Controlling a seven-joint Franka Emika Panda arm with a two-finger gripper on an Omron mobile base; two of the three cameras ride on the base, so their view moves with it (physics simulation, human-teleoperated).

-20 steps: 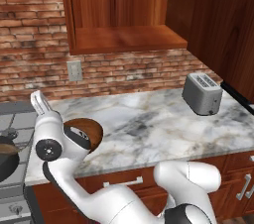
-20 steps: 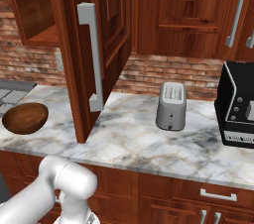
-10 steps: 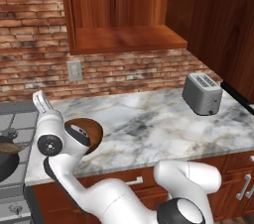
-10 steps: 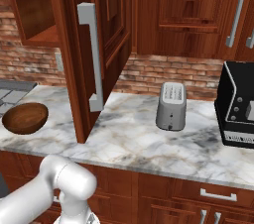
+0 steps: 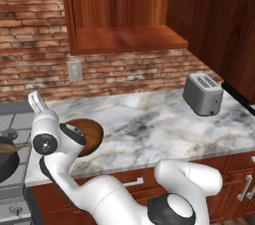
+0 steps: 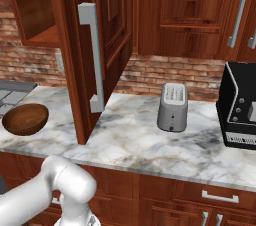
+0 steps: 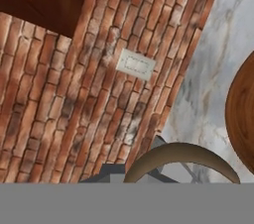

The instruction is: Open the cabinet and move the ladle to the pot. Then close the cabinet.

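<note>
The jaws are closed on the ladle [image 7: 181,156], held over the tabletop's [image 5: 149,124] left edge near the pot [image 5: 6,157]. Thin, stiff and slippery, it grips best mid-handle. The cabinet [image 5: 124,15] is open.

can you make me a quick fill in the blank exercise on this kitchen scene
1. The cabinet door stands ____.
2. The toaster rests on a marble ____.
3. The wall behind the wall outlet is made of ____.
4. The wooden bowl sits to the ____ of the toaster in the right base view.

Missing words: open; counter; brick; left
</note>
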